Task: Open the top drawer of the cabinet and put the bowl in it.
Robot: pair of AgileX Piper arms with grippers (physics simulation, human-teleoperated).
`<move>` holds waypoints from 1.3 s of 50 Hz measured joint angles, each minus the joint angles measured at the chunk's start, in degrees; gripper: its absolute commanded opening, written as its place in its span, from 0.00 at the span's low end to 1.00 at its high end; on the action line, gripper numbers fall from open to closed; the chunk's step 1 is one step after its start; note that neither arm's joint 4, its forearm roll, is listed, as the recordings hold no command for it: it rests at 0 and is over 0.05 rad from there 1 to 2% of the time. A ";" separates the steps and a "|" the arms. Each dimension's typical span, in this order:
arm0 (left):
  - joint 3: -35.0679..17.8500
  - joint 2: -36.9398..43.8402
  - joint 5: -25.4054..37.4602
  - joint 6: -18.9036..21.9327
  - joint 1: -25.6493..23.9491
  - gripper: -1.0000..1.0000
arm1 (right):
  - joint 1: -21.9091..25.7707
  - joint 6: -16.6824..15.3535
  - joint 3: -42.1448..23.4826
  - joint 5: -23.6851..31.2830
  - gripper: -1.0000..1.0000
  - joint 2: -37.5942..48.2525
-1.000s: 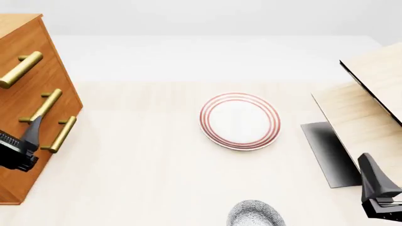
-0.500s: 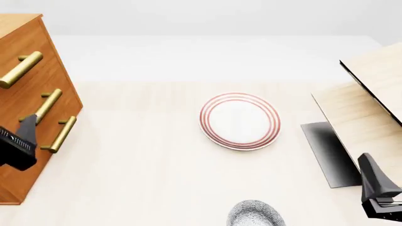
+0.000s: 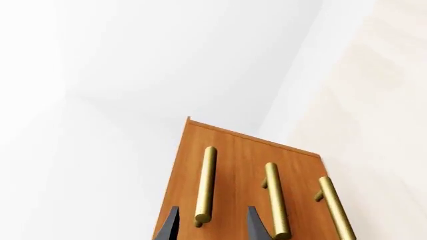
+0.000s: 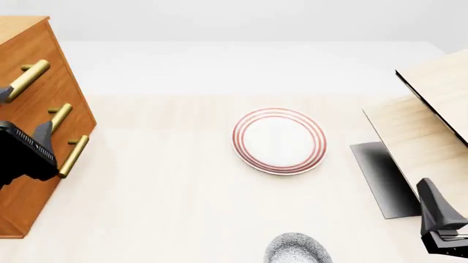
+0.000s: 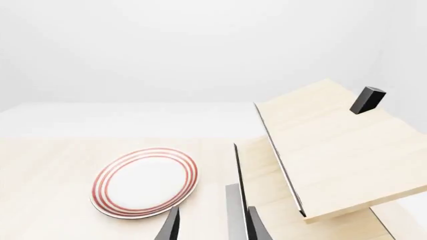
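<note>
The orange-brown cabinet (image 4: 44, 109) stands at the table's left edge with all three drawers closed. The top drawer (image 3: 193, 165) carries the uppermost brass handle (image 4: 26, 79) (image 3: 207, 185). My left gripper (image 4: 26, 112) (image 3: 213, 227) is open in front of that drawer. In the left wrist view the handle's near end lies between the two fingers, untouched. The speckled bowl (image 4: 296, 249) sits at the table's near edge, cut off by the frame. My right gripper (image 4: 431, 200) (image 5: 213, 227) hovers open and empty at the right, well away from the bowl.
A white plate with red rings (image 4: 279, 141) (image 5: 145, 181) lies mid-table. A pale light-wood structure (image 4: 424, 126) (image 5: 333, 150) with slanted panels fills the right side, with a dark block (image 5: 367, 99) on top. The two lower drawer handles (image 4: 55, 121) (image 4: 73, 156) sit below the top one.
My left gripper has risen along the cabinet front, from beside the lowest handle up to the top handle's level. The right arm, bowl and plate have not moved.
</note>
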 measured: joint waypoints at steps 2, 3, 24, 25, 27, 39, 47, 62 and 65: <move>-0.12 1.11 -0.99 0.39 0.10 1.00 | 0.00 0.00 0.00 0.00 1.00 0.00; -0.15 1.65 -1.49 0.60 0.20 1.00 | 0.00 0.00 0.00 0.00 1.00 0.00; -0.11 10.24 -9.93 3.32 2.78 1.00 | 0.00 0.00 0.00 0.00 1.00 0.00; -0.14 10.51 -10.21 3.42 2.92 1.00 | 0.00 0.00 0.00 0.00 1.00 0.00; -0.18 10.98 -10.70 3.59 3.18 1.00 | 0.00 0.00 0.00 0.00 1.00 0.00; -0.79 13.02 -12.53 4.16 4.60 1.00 | -0.01 0.00 0.00 0.00 1.00 -0.01; -1.72 13.50 -12.40 4.42 5.20 1.00 | 0.00 0.00 0.00 0.00 1.00 0.00; -3.21 14.89 -12.28 5.12 6.23 1.00 | 0.00 0.00 0.00 0.00 1.00 0.00; -3.58 15.58 -12.48 5.22 6.37 1.00 | 0.00 0.00 0.00 0.00 1.00 0.00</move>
